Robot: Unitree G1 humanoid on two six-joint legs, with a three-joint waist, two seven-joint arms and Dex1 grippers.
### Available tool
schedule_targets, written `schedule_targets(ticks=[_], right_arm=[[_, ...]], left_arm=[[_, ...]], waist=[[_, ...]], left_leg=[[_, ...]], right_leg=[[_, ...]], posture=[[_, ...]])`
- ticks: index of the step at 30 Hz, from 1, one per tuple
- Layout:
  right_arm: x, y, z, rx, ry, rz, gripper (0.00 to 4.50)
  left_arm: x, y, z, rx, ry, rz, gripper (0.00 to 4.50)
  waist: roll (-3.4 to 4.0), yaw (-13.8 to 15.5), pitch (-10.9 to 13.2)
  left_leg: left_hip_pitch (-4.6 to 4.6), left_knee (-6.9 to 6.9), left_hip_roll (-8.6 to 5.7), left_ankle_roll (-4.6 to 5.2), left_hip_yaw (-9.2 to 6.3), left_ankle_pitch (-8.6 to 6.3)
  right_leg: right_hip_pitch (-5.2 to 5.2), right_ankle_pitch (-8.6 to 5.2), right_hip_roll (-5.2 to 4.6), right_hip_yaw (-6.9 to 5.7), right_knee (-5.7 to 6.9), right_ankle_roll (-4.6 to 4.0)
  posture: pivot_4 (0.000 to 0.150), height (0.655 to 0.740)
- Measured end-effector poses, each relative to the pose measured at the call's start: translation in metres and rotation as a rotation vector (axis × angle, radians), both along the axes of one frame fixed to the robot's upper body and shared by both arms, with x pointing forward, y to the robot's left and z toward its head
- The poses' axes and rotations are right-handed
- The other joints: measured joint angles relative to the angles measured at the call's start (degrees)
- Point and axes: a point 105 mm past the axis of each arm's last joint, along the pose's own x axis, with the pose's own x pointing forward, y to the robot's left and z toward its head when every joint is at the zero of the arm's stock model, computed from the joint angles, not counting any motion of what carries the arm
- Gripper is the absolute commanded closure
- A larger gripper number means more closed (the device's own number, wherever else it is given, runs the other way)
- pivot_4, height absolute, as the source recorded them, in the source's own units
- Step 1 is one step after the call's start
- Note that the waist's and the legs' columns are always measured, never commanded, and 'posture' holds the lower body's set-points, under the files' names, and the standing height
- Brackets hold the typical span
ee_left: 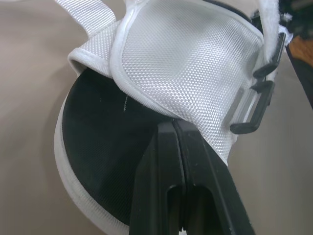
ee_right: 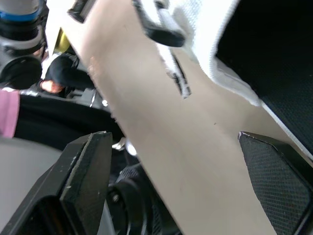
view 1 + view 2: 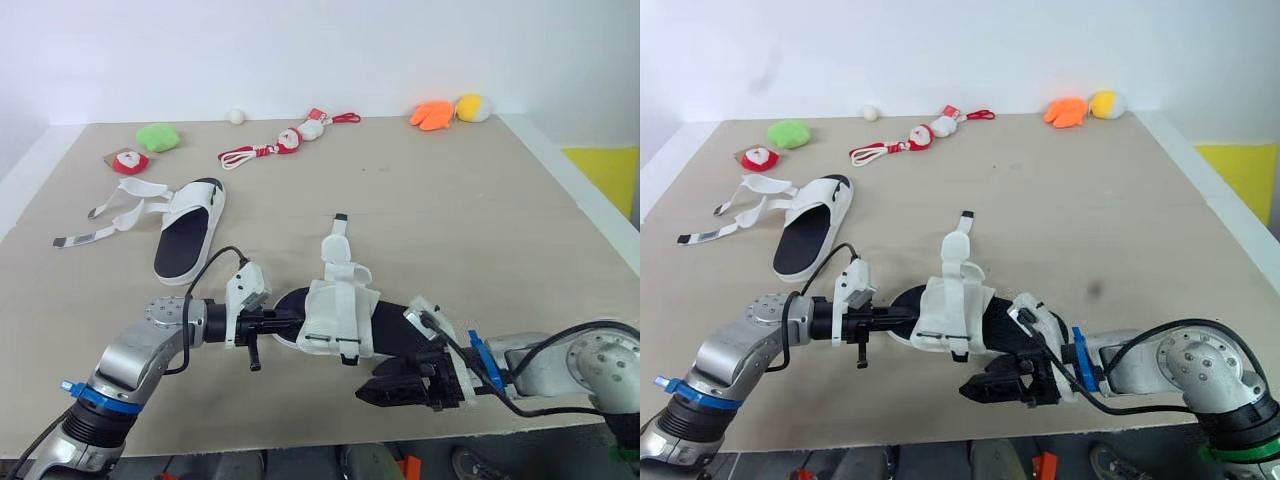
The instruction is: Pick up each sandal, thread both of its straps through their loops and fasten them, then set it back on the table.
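The near sandal [image 3: 335, 318] sits on the surface [image 3: 450, 200] between both arms. The left tool [image 1: 174, 125] has its fingers together with the tips against the toe end, and the right tool [image 2: 171, 139] is wide apart by the heel. I'd keep the left at the toe end, then have the right pinch the strap [image 3: 336, 245] end at the black loops [image 1: 249, 105].

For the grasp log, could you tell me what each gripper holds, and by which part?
The right gripper is open, holding nothing. The left gripper is shut at the white upper of the near sandal; a pinch cannot be told.
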Motion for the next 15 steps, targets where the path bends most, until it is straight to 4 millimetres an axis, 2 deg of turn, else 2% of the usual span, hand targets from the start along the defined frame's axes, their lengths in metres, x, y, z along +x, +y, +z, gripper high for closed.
schedule_targets(ticks=[4,5,7,13,14,15], right_arm=[[0.005,0.008,0.0,0.034,-0.023,-0.03,0.07],[0.007,0.011,0.0,0.042,-0.029,-0.04,0.3],[0.01,0.014,0.0,0.047,-0.041,-0.06,0.92],[0.02,0.019,0.009,0.056,-0.092,-0.091,4.05],[0.02,0.019,0.011,0.06,-0.095,-0.091,4.38],[0.021,0.02,0.012,0.061,-0.098,-0.089,4.38]], left_arm=[[0.0,0.0,-0.001,-0.002,0.013,0.004,4.5],[0.0,0.0,-0.001,-0.002,0.015,0.004,4.5],[0.0,0.0,-0.001,-0.001,0.017,0.004,4.5],[-0.002,-0.002,-0.002,-0.001,0.025,-0.006,4.5],[-0.002,-0.002,-0.002,0.0,0.025,-0.007,4.5],[-0.002,-0.002,-0.002,0.0,0.025,-0.007,4.5]], waist=[[-0.02,-0.02,-0.01],[-0.02,-0.03,-0.01],[-0.02,-0.03,-0.01],[-0.02,-0.01,-0.01],[-0.02,-0.03,-0.01],[-0.02,-0.03,-0.01]], left_leg=[[0.04,0.03,0.01,-0.02,0.0,0.05],[0.04,0.03,0.01,-0.02,0.0,0.06],[0.04,0.03,0.01,-0.03,0.0,0.07],[0.0,0.0,0.01,-0.03,-0.01,0.07],[0.0,0.0,0.01,-0.03,-0.01,0.07],[0.0,0.0,0.01,-0.03,-0.01,0.07]], right_leg=[[0.01,0.11,0.02,0.0,0.0,-0.02],[0.01,0.12,0.02,0.0,0.0,-0.02],[0.01,0.14,0.02,0.01,0.0,-0.03],[0.0,0.09,0.03,0.01,0.0,-0.09],[-0.01,0.08,0.03,0.01,0.0,-0.09],[-0.01,0.08,0.03,0.01,0.0,-0.1]], posture=[[0.15,0.74],[0.15,0.74],[0.15,0.74],[0.15,0.74],[0.15,0.74],[0.15,0.74]])
